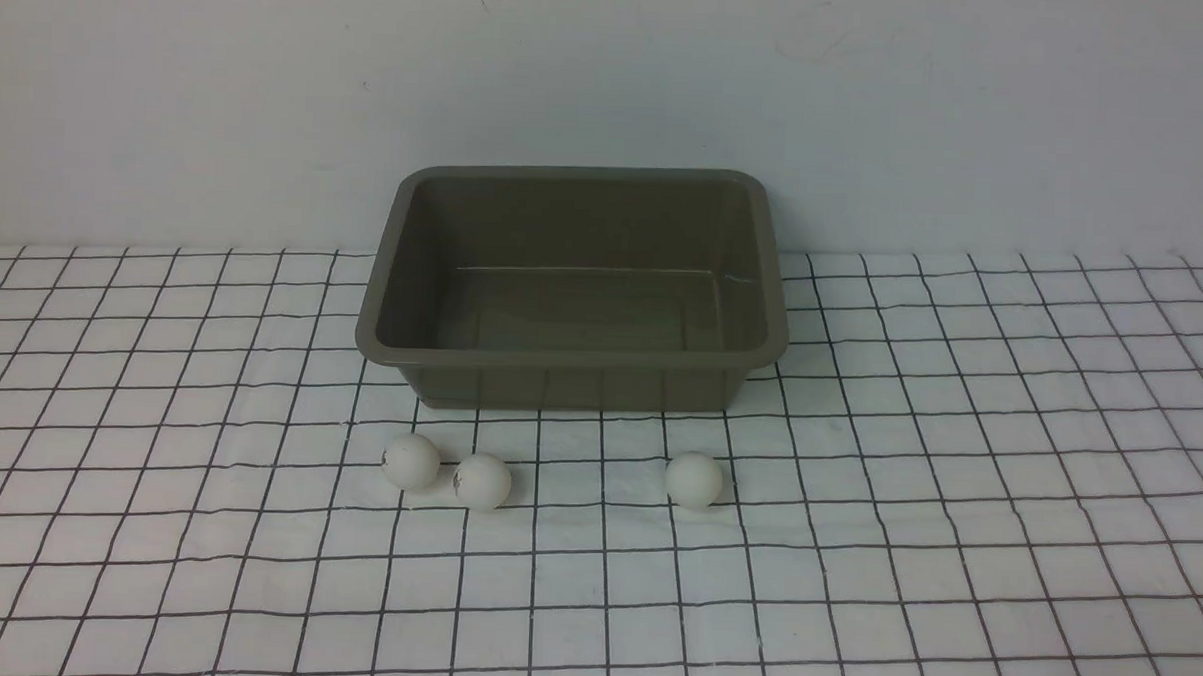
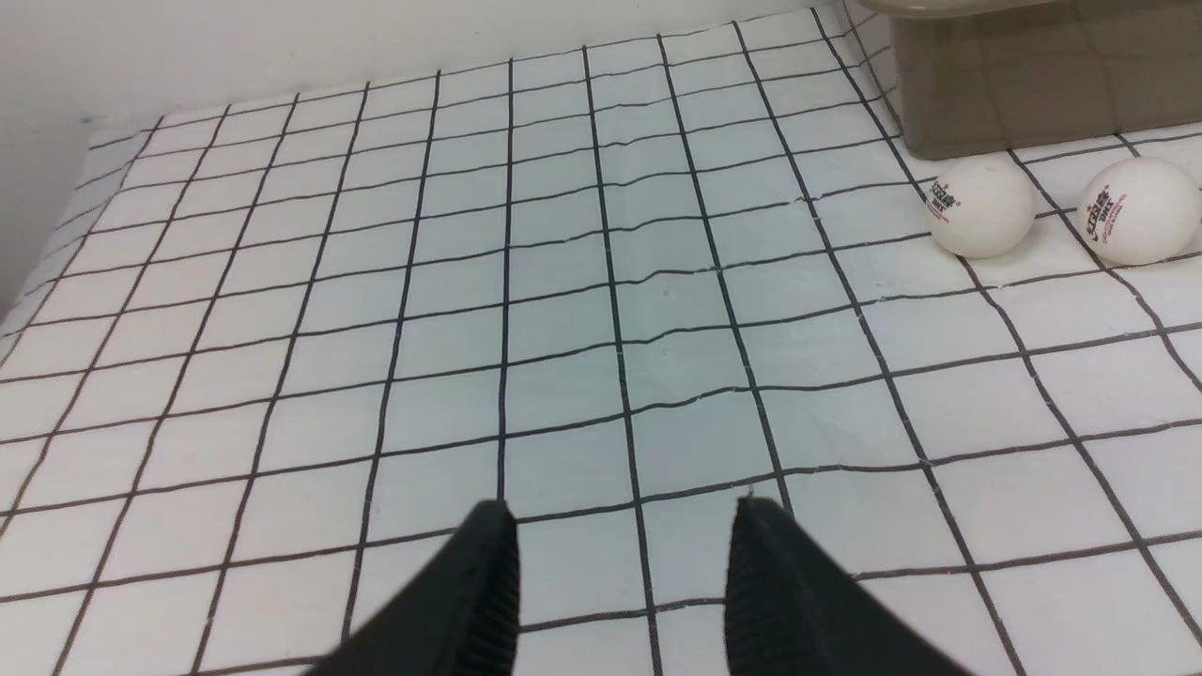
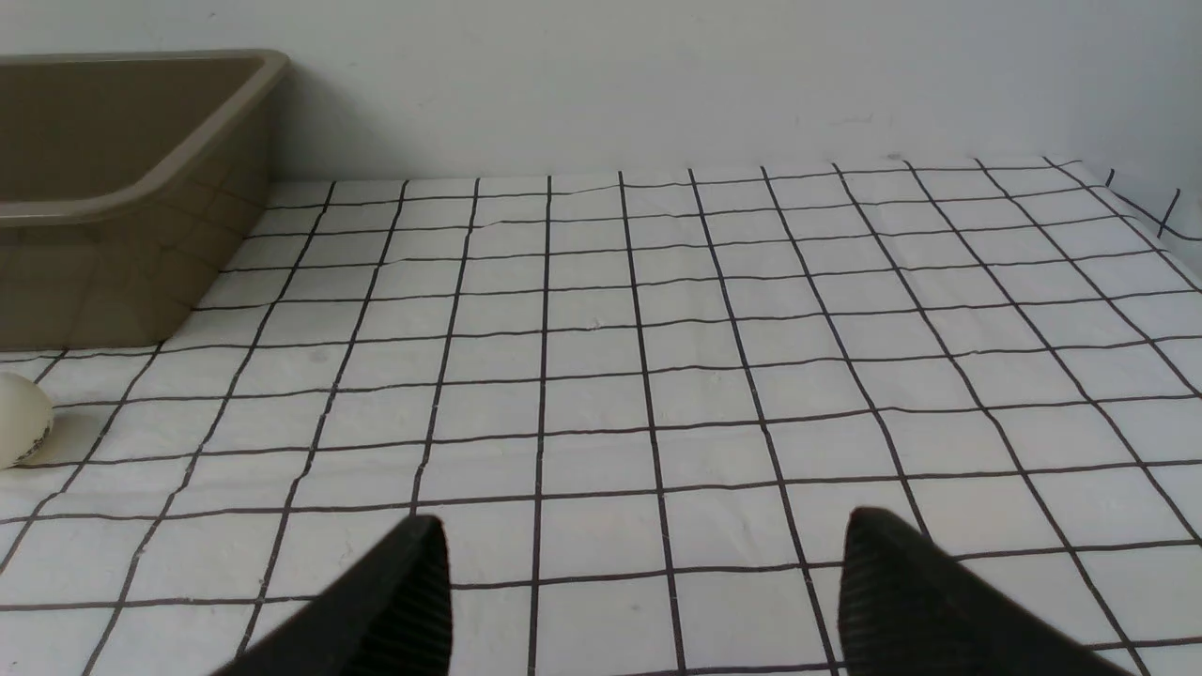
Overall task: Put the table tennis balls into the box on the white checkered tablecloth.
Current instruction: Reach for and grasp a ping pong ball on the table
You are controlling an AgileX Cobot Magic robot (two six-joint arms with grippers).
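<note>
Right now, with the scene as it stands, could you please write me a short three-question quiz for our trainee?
1. How many balls lie on the checkered cloth?
2. True or false: the left gripper is holding a ball.
3. Fill in the blank: the ball that lies apart from the other two is the one farthest to the robot's ____.

Key: 1. Three. 2. False; its jaws stand open with nothing between them. 3. Right.
</note>
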